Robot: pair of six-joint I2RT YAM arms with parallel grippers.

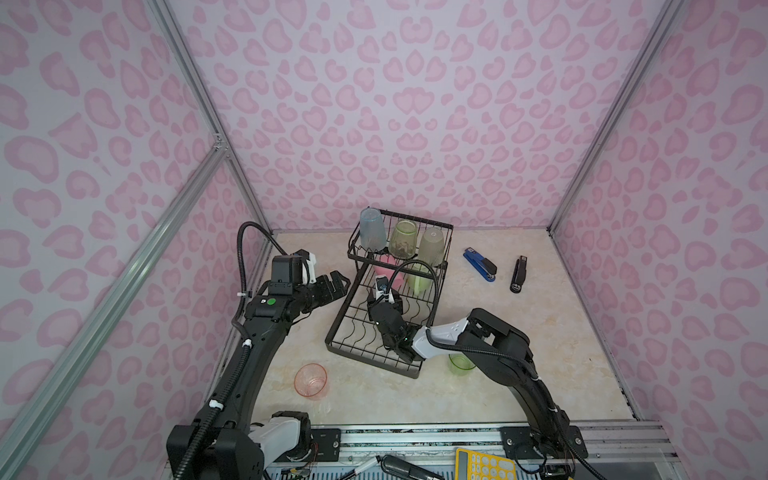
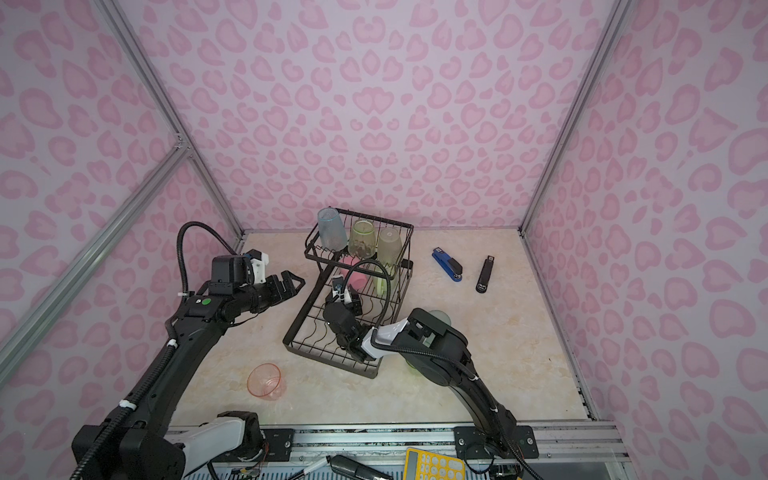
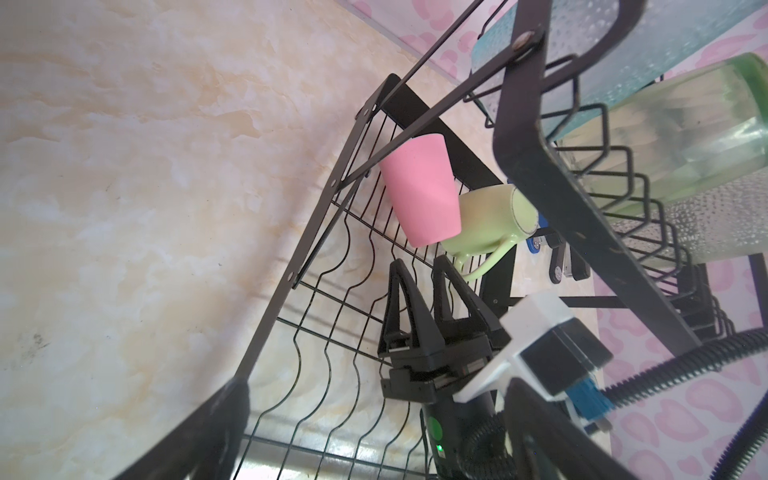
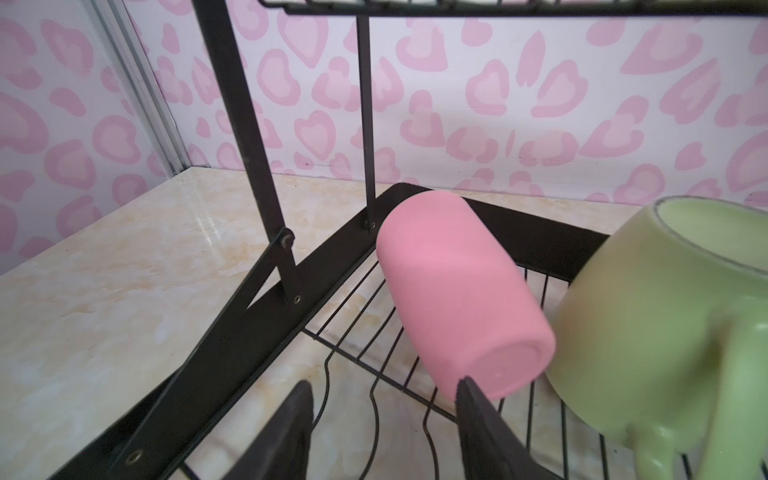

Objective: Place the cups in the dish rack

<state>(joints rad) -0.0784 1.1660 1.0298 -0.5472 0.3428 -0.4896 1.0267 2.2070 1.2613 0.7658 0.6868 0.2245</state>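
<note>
The right fingers (image 3: 401, 299) are open and empty, with the pink cup (image 3: 419, 195) just ahead in the dish rack (image 3: 326, 208). The left fingers (image 1: 337, 279) are open too.

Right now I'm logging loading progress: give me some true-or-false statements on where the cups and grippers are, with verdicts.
1. The blue cup, green cup and beige cup sit in the raised basket. True.
2. The solid pink cup stands upright in the lower tray. False: it lies on its side.
3. The right gripper is shut on the pale-green mug. False: it is open, holding nothing.
4. A translucent pink cup stands on the table. True.
5. The left gripper is open. True.
</note>
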